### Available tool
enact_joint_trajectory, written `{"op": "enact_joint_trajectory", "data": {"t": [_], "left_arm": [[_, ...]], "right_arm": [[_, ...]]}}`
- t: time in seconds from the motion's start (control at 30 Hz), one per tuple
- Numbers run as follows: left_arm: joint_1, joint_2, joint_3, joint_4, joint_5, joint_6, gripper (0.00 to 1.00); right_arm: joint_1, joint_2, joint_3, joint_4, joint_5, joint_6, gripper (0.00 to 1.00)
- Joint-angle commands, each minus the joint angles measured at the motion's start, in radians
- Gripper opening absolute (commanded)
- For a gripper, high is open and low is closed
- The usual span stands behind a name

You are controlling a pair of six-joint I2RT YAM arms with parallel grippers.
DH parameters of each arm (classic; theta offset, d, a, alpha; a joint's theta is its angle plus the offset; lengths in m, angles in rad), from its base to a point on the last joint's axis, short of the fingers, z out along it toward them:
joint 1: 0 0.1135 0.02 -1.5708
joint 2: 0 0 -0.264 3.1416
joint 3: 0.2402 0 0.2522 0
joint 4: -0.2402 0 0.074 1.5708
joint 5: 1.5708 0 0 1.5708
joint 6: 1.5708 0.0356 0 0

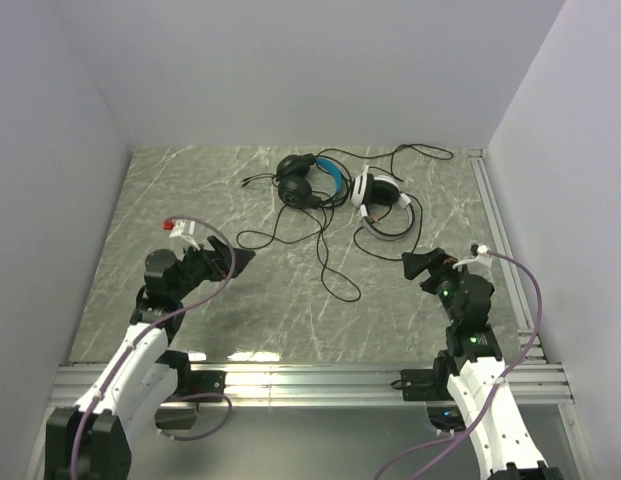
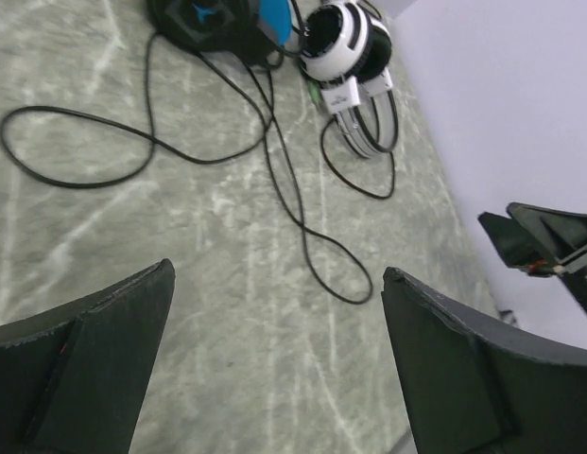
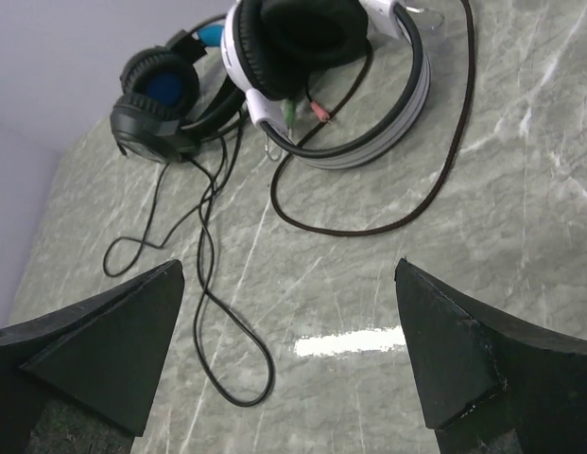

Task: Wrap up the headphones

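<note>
Two headsets lie at the back of the marble table. The black headset with a blue headband (image 1: 308, 180) is on the left, also in the left wrist view (image 2: 213, 19) and right wrist view (image 3: 165, 99). The white headset with black ear pads (image 1: 378, 198) lies beside it (image 2: 348, 57) (image 3: 336, 66). Their thin black cables (image 1: 325, 255) sprawl in loops toward the front (image 2: 302, 218) (image 3: 213, 312). My left gripper (image 1: 235, 258) is open and empty, left of the cables. My right gripper (image 1: 418, 265) is open and empty, just in front of the white headset.
The table (image 1: 190, 200) is walled on the left, back and right. A metal rail (image 1: 310, 380) runs along the front edge and another (image 1: 495, 230) along the right side. My right gripper shows at the right edge of the left wrist view (image 2: 543, 241).
</note>
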Motion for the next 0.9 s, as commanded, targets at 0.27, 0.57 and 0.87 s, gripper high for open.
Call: {"op": "enact_joint_trajectory", "data": {"t": [0.27,0.57,0.87], "left_arm": [[-0.218,0.502,0.591,-0.089,-0.137,-0.017,0.97],[-0.319,1.161,1.378,-0.549,-0.224,0.200,0.79],[-0.410,1.526,1.804,-0.726,-0.402,0.355,0.73]], "right_arm": [[-0.004,-0.031,0.002,0.023,0.017,0.005,1.00],[-0.004,-0.031,0.002,0.023,0.017,0.003,1.00],[-0.002,-0.022,0.002,0.029,0.013,0.005,1.00]]}}
